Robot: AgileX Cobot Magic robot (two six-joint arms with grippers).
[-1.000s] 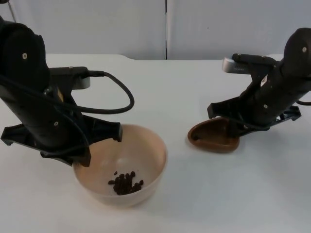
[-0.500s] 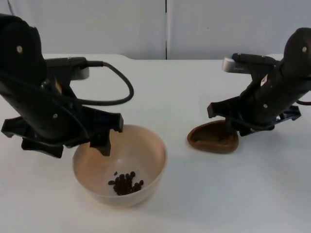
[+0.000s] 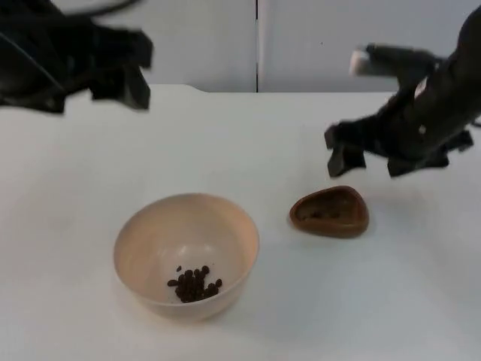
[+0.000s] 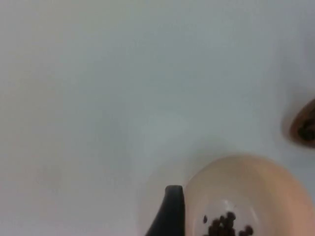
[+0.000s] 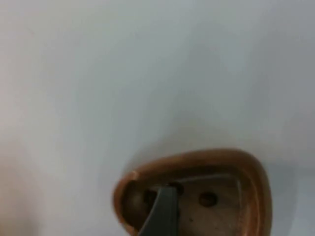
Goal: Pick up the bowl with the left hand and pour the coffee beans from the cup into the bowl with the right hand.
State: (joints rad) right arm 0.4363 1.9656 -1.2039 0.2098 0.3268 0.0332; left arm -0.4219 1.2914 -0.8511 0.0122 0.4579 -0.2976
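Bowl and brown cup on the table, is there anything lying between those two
Nothing. In the top view the strip of white table between the bowl and the brown cup is bare; they stand apart, with coffee beans inside the bowl.

The round beige bowl point(image 3: 186, 254) and the brown teardrop-shaped cup point(image 3: 330, 212) are standing apart on the white table top point(image 3: 248, 135), leaving a passable gap between them. Both are lying uncovered from above.

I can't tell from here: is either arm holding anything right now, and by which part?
Nothing is held. The bowl with coffee beans and the brown cup sit alone on the table; the left gripper and right gripper hang above, apart from them.
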